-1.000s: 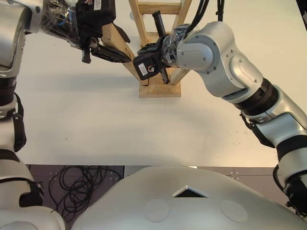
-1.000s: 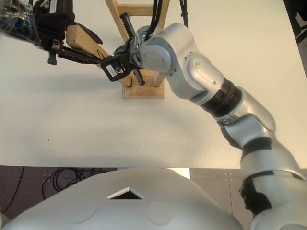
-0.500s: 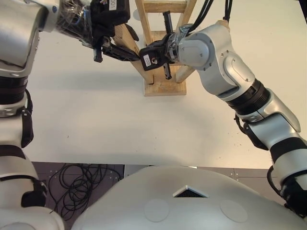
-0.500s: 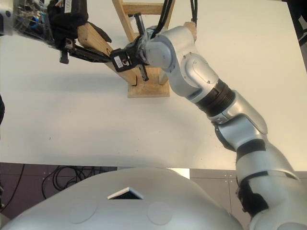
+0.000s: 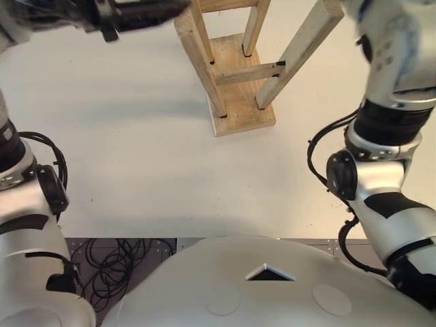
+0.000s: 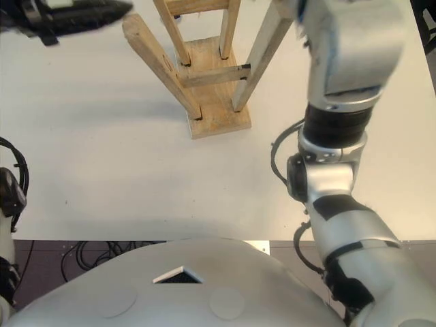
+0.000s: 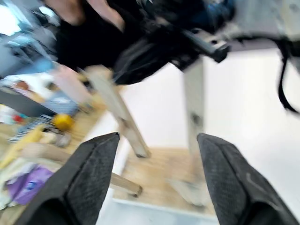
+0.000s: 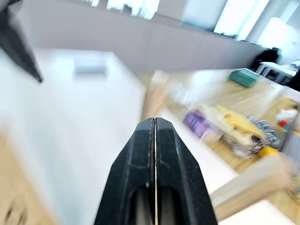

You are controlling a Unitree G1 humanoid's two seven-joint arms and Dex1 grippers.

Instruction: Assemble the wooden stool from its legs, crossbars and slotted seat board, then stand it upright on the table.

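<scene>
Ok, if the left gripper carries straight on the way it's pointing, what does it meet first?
Probably the upturned stool's nearest leg: the left gripper, open, points at its upper end. The wrist view shows the legs and seat board ahead between its fingers, but blur leaves depth uncertain.

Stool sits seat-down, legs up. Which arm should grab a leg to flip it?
Left, probably. The left tool is open and close beside a stool leg. The right tool is shut, so it would have to open first.
</scene>
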